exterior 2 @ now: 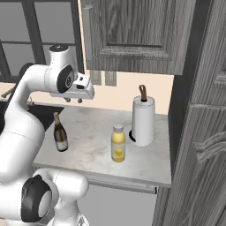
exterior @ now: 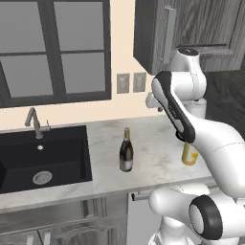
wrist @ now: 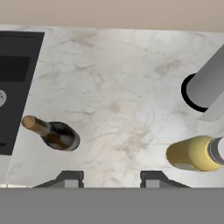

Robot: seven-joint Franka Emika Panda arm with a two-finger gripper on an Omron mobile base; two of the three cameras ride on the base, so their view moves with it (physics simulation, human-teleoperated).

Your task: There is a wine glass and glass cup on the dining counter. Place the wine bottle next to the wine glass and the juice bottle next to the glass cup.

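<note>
Two bottles stand upright on a pale marble desk (exterior: 158, 158) veined in grey and brown, set against a cream wall. In the left base view a black sink (exterior: 43, 160) is sunk into the desk at 9 o'clock, with a metal tap (exterior: 33, 122) behind it and a dark-framed window (exterior: 52, 48) above. Two wall switches (exterior: 131, 82) sit beside the window, and dark wood-grain cupboards (exterior 2: 132, 35) hang overhead. A tall dark wood-grain cupboard (exterior 2: 203, 132) closes the desk's right end in the right base view.

The sink basin holds nothing but its round drain (exterior: 42, 177). A white paper towel roll (exterior 2: 143, 119) stands on a dark holder at the back of the desk, at 1 o'clock from the juice bottle.

The wine bottle (exterior 2: 59, 132) is dark glass with a slim neck, gold top and pale label; it stands just beside the sink edge. The juice bottle (exterior 2: 118, 143) is yellow and translucent with a pale cap, well apart from the wine bottle, at its 3 o'clock in the right base view, and near the towel roll.

The fingers (exterior 2: 73, 100) hang above the desk, set wide apart and holding nothing, touching neither bottle. In the hand view the wine bottle lies at 9 o'clock and the juice bottle at 3 o'clock.
</note>
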